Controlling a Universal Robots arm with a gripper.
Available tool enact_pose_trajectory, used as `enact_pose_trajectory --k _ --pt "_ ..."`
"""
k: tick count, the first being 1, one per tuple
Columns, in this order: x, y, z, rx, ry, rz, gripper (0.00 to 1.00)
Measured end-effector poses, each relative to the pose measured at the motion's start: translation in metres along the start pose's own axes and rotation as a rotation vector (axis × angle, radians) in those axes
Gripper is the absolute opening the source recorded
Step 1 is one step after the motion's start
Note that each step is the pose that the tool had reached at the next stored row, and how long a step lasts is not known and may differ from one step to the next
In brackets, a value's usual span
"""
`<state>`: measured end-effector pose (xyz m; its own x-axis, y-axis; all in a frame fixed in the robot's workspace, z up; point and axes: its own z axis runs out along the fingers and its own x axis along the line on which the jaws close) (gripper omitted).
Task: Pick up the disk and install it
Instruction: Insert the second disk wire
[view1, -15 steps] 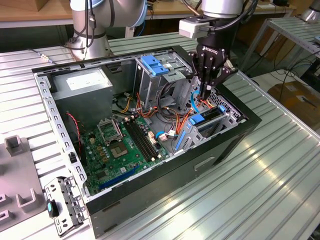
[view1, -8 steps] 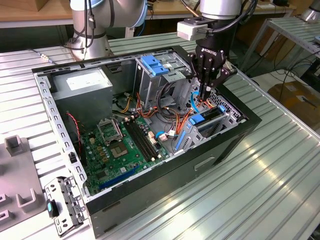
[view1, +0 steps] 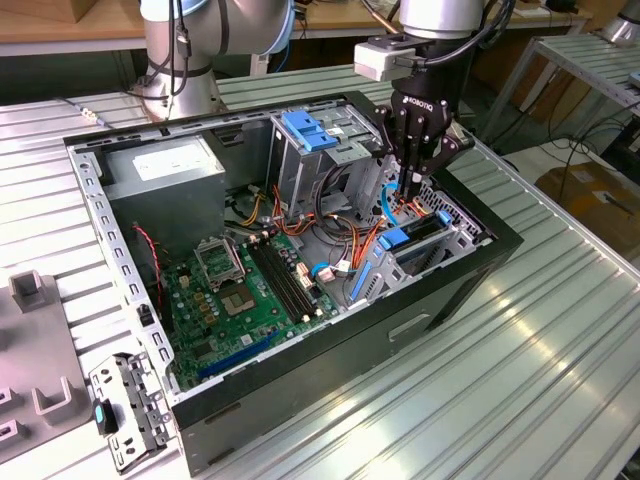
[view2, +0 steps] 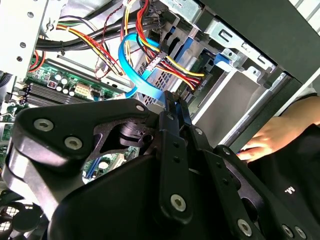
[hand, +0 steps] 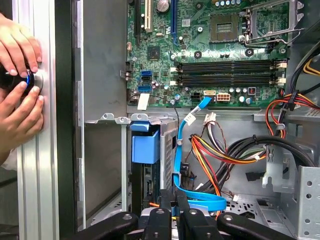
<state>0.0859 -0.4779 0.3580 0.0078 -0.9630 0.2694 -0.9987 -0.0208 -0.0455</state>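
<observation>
Pincer (view1: 413, 188) hangs inside the open PC case (view1: 455, 290), fingers pinching the blue cable beside the drive bay.

Ribbed silvery aluminium tabletop (view1: 560, 330) looks glossy; the open black metal computer case (view1: 440, 300) is matt; the gripper (view1: 415, 185) is matt black.

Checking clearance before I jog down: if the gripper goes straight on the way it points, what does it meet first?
Most likely the coloured wire bundle just below the gripper, above the drive bay. Depth is hard to judge.
</observation>
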Motion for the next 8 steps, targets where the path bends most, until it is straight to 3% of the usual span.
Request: enact_pose_trajectory --k 3,8 --pt "0.0011 0.0018 0.0002 0.0026 -0.0028 0.001 0.16" --pt "0.0076 0.0046 0.0021 0.0208 -0.0163 0.003 0.16"
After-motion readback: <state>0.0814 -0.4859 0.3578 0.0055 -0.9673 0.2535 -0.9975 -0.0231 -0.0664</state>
